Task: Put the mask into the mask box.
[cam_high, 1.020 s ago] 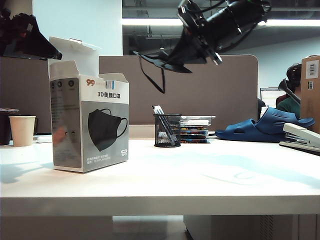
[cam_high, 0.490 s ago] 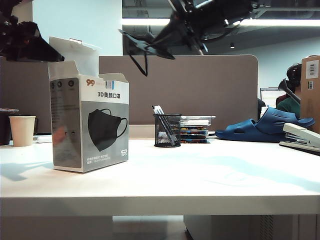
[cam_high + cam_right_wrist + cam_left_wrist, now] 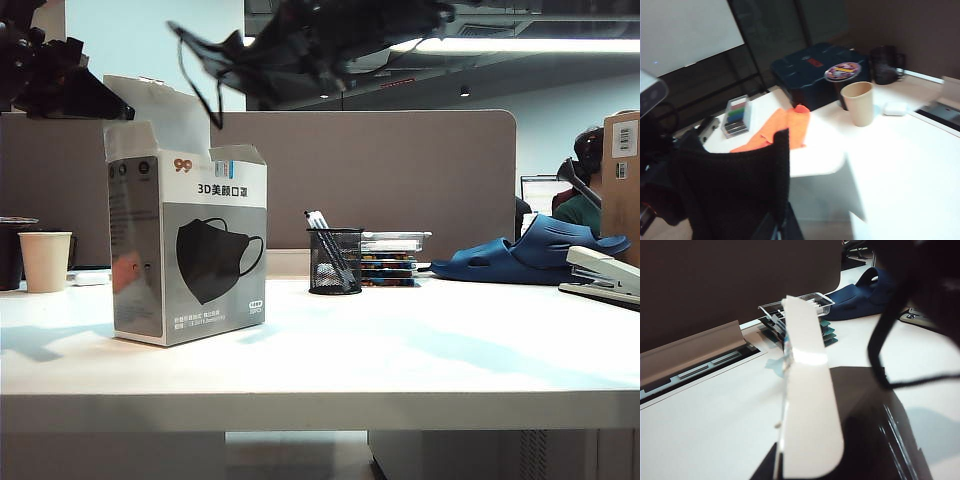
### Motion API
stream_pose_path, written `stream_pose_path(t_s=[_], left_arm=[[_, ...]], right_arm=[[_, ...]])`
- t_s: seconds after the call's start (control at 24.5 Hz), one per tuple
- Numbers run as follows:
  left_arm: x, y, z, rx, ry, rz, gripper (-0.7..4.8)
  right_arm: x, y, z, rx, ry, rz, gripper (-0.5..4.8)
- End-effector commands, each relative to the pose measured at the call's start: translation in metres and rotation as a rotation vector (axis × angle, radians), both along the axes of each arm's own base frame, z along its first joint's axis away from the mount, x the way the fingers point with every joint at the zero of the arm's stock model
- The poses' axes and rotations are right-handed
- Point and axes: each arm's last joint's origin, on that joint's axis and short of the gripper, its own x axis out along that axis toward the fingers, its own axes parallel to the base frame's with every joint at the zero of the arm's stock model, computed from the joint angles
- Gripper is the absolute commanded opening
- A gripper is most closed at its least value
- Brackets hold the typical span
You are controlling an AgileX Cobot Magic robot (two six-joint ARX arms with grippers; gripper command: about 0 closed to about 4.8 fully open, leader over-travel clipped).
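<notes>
Office desk, white worktop point(image 3: 400, 350), grey partition behind; right gripper point(image 3: 300, 45) up high w/ jaws clamped on the mask point(image 3: 225, 55), just above the mask box point(image 3: 190, 250), likely to drop it in; left gripper point(image 3: 65, 85) pinches box flap point(image 3: 807, 405), steadying it.

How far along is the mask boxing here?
Done: the mask is lifted, shut in the right claw. In hand: it hangs above the open mask box, whose flap the left claw holds, shut. Left: lower it inside.
</notes>
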Motion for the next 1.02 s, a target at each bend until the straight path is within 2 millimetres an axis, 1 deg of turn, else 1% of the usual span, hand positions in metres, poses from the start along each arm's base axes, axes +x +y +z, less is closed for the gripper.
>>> stream_pose_path(t_s=[0.04,0.24,0.33,0.53,0.61,0.73,0.9,1.02], left_arm=[[0.0,-0.001,0.002,-0.034,0.016,-0.026,-0.07],[0.0,-0.002,0.002,-0.075,0.048,-0.025,-0.07],[0.0,-0.002,0.002,-0.078,0.049,-0.048,-0.07],[-0.001,-0.003,0.002,-0.083,0.053,-0.071,-0.07],[-0.001,-0.003,0.002,-0.083,0.052,-0.07,-0.07],[-0.001,-0.003,0.002,-0.082,0.05,-0.066,-0.07],[0.0,-0.003,0.003,-0.081,0.04,-0.058,-0.06],[0.0,-0.001,0.004,-0.079,0.028,-0.041,-0.07]], right_arm=[[-0.001,0.01,0.001,0.04,-0.058,0.011,-0.09],[0.002,0.02,-0.01,0.05,-0.073,0.014,-0.08],[0.005,0.027,-0.021,0.056,-0.081,0.021,-0.09],[0.011,0.034,-0.035,0.067,-0.099,-0.014,-0.08],[0.014,0.038,-0.044,0.075,-0.111,-0.014,-0.09],[0.015,0.045,-0.06,0.051,-0.076,-0.002,-0.08],[0.015,0.045,-0.067,0.009,-0.015,0.007,-0.09],[0.014,0.044,-0.069,-0.001,0.005,0.05,-0.09]])
